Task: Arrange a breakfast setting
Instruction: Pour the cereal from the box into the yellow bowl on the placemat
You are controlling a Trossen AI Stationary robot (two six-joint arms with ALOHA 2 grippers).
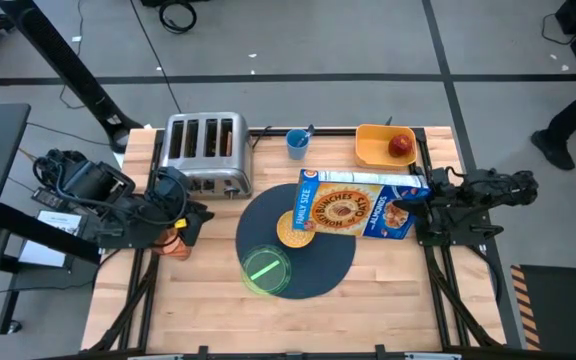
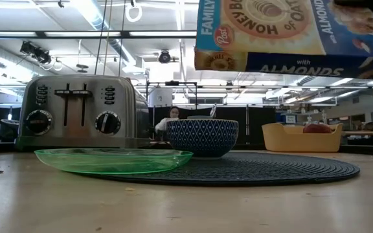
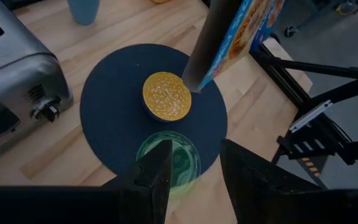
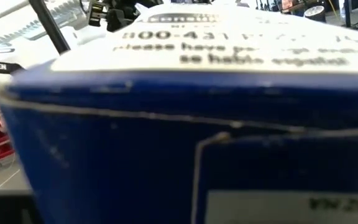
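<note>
Cereal box, clamped in right gripper and tipped above bowl on mat for pouring; left gripper fingers parted, empty.

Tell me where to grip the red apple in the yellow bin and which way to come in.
Grip the red apple across its round middle, coming straight down. It sits in a corner of the yellow bin, whose walls block a sideways approach; only its top is open. The nearer right gripper is shut on the cereal box.
</note>
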